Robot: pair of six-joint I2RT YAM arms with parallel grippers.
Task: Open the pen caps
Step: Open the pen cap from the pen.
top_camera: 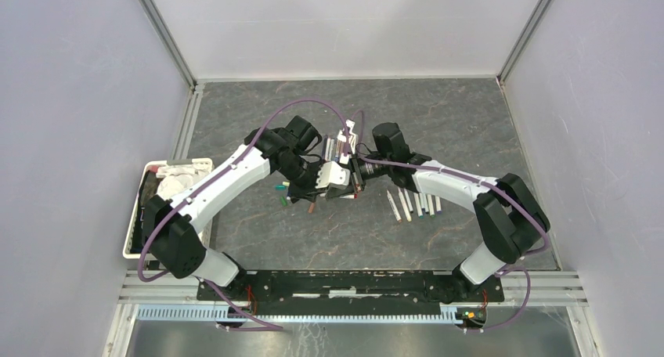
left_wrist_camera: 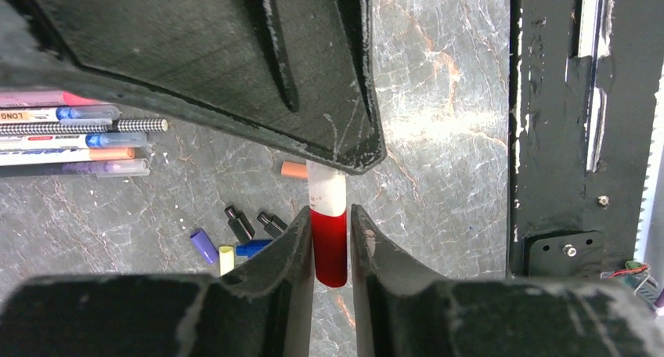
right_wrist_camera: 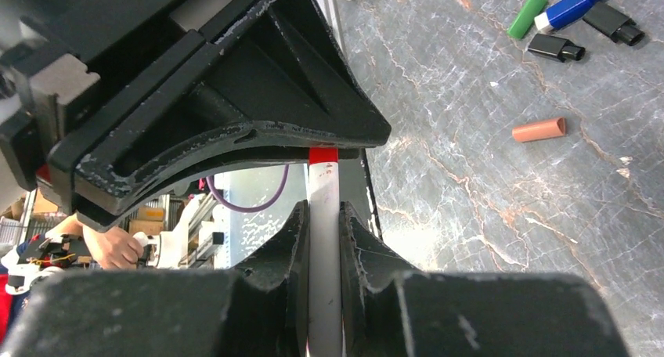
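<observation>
Mid-table [top_camera: 470, 114], left pincer [left_wrist_camera: 330, 232] opposite right pincer [right_wrist_camera: 322, 224]

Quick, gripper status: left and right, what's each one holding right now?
Left gripper: closed on the red cap.
Right gripper: closed on the same pen's white barrel.

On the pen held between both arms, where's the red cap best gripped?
Mid-length on the red cap, squeezing its round sides, from the capped end as the left gripper does; the right gripper clamps the white barrel, so the cap should pull off axially.
</observation>
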